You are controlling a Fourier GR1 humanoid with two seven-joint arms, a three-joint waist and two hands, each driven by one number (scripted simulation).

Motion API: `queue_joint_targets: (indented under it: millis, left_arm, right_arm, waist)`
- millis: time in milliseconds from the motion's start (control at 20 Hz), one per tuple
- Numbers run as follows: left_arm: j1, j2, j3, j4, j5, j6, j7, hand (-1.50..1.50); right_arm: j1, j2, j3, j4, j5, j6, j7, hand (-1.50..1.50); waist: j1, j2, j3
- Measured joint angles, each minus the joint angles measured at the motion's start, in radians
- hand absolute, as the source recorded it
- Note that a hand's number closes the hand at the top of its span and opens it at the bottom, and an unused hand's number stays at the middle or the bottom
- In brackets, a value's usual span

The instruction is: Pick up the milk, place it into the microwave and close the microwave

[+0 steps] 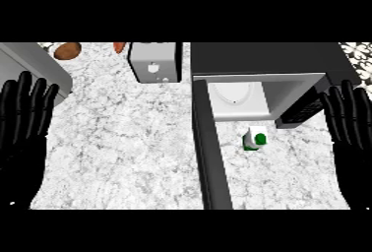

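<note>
The counter (123, 147) is carrying everything. The microwave (265, 59) is standing open at upper right, its door (210, 157) sticking out toward the lower edge. The left hand (22, 142) and right hand (355, 145) are resting at the side edges, fingers straight, holding nothing. The milk (254, 140) is sitting on the counter just before the microwave's opening, right of the door.

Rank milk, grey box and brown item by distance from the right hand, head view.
1. milk: in front of the open microwave, nearest the right hand.
2. grey box: back centre, left of the microwave.
3. brown item: back left corner, farthest.
</note>
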Motion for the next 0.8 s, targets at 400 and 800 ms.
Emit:
queue_joint_targets:
  millis: [400, 800]
  left_arm:
    - [0.106, -0.059, -0.111, -0.098, -0.079, 0.080, 0.087, -1.50]
    - [0.337, -0.084, -0.230, -0.192, -0.065, 0.142, 0.050, -1.50]
  right_arm:
    - [-0.038, 0.066, 0.156, 0.025, -0.027, 0.036, 0.038, -1.50]
    - [-0.059, 0.088, 0.264, 0.039, -0.149, 0.082, 0.104, -1.50]
  waist:
    - [0.042, -0.005, 0.000]
    - [0.039, -0.007, -0.001]
